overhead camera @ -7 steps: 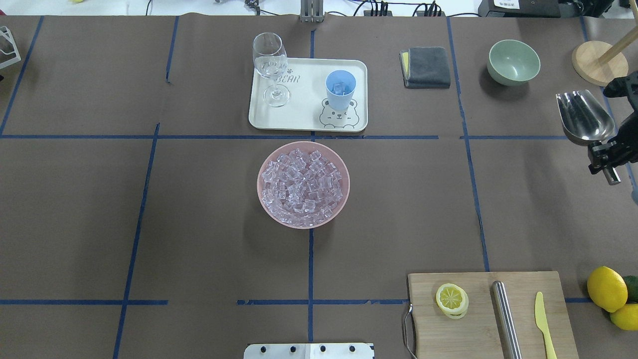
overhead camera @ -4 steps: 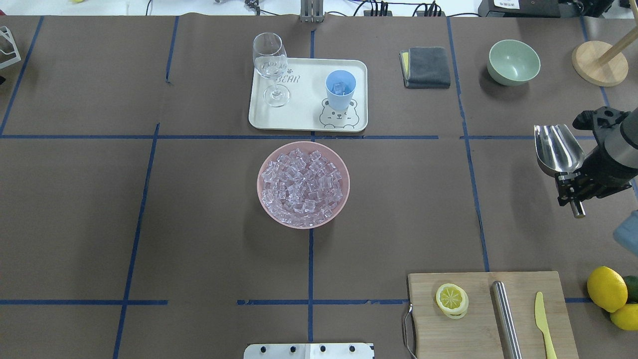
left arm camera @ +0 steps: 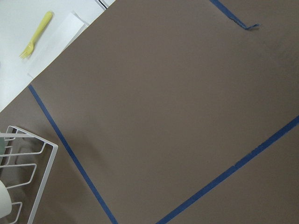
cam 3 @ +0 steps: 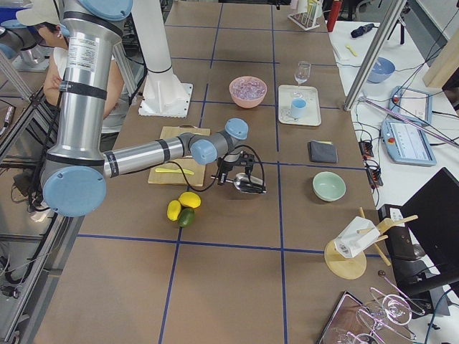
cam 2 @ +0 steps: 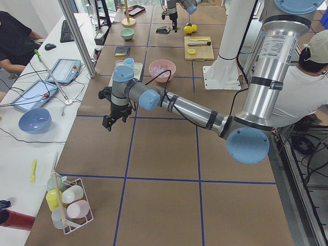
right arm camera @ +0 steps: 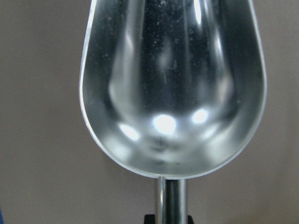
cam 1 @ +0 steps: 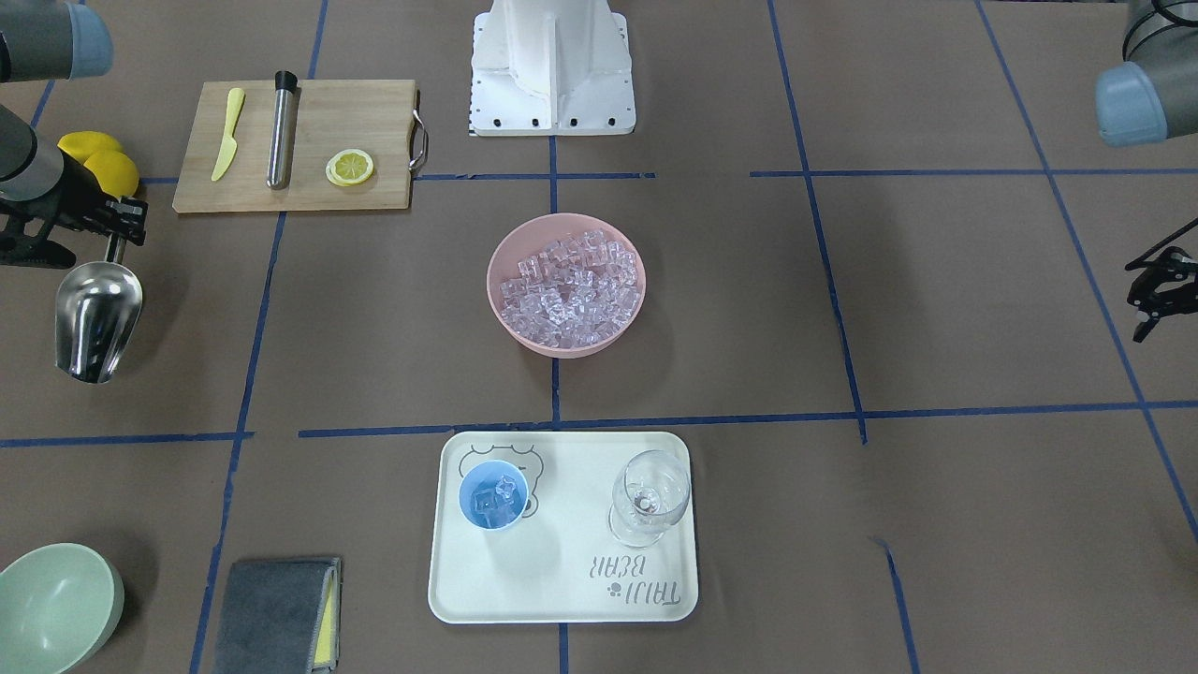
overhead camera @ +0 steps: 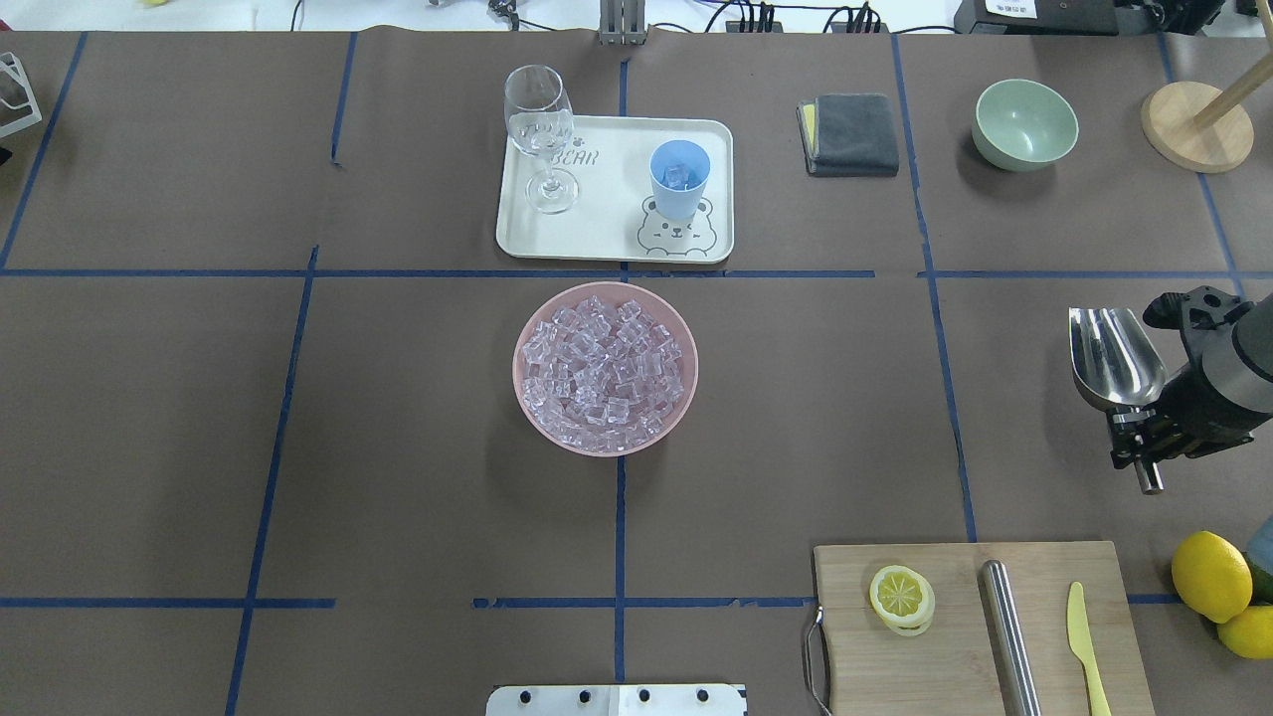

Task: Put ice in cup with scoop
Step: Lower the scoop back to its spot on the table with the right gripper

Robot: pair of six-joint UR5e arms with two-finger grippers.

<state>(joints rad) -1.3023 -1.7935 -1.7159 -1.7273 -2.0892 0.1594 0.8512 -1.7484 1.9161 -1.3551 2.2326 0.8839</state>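
— Brown paper crossed with blue tape lines covers your table (overhead camera: 398,418). Where should I begin?

— Nearest the robot, then work outward.

— At the lower right of the overhead view you have a wooden cutting board (overhead camera: 955,646). A lemon slice (overhead camera: 901,597), a steel cylinder (overhead camera: 1009,636) and a yellow knife (overhead camera: 1084,636) lie on it. Whole lemons (overhead camera: 1210,575) sit just off its right edge.

— And the arms?

— Higher up the right edge, your right hand (overhead camera: 1137,445) is clamped on the thin rod handle of the scoop (overhead camera: 1112,356). The trough points toward the far side, and the wrist camera shows you it is empty. Your left hand (cam 1: 1144,304) is at the right edge of the front-facing view, over bare table. Its fingers are apart and there is nothing between them.

— Where is the ice?

— Most of the ice (overhead camera: 602,363) fills the pink bowl (overhead camera: 517,373) at the centre of the frame, well apart from the scoop. Beyond it, in the upper middle, a white tray (overhead camera: 597,224) carries the light-blue cup (overhead camera: 679,199), upright with a few cubes inside. A clear wine glass (overhead camera: 538,119) stands at the tray's left end.

— Anything farther?

— In the upper right you will see a folded grey cloth (overhead camera: 853,132) and a pale green bowl (overhead camera: 1024,124), near each other but apart.
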